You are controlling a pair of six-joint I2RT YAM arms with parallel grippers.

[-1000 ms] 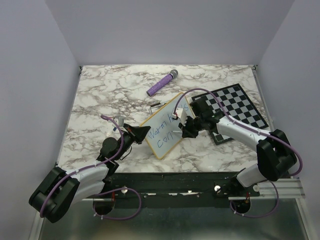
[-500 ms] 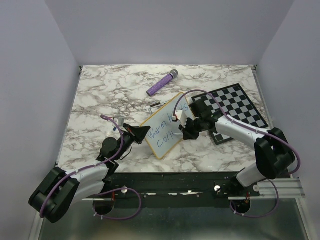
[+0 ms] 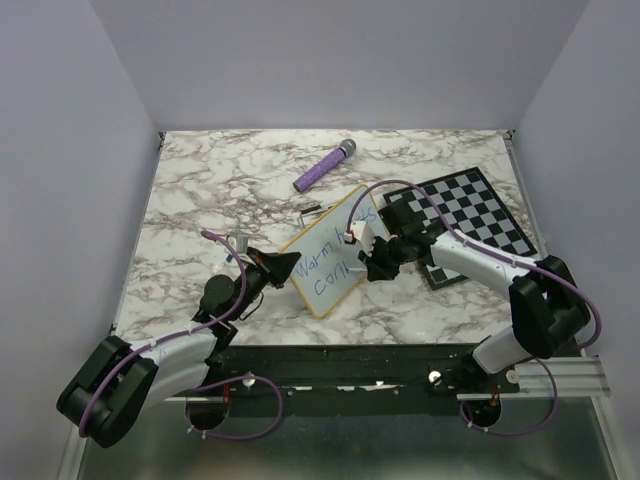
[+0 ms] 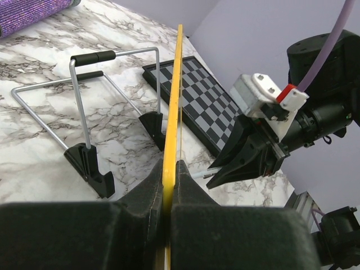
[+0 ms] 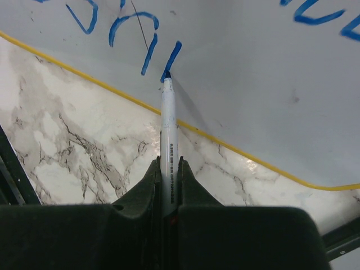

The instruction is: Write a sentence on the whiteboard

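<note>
The whiteboard [image 3: 322, 268], white with a yellow frame, stands tilted on the marble table. My left gripper [image 3: 291, 266] is shut on its left edge; in the left wrist view the yellow frame [image 4: 178, 84] runs edge-on out of the gripper [image 4: 169, 169]. My right gripper [image 3: 369, 262] is at the board's right side, shut on a white marker [image 5: 169, 126]. The marker's blue tip touches the board face [image 5: 253, 84] at the end of a blue stroke. The sentence [image 3: 318, 256] shows as two lines of blue handwriting, partly hidden by the right gripper.
A purple cylinder [image 3: 324, 166] lies at the back of the table. A black-and-white chessboard [image 3: 470, 215] lies flat to the right, under the right arm. Behind the whiteboard are its wire stand [image 4: 84, 107] and black feet [image 4: 90, 166].
The right gripper with the marker has shifted slightly down along the board. The left gripper and the board have stayed put.
</note>
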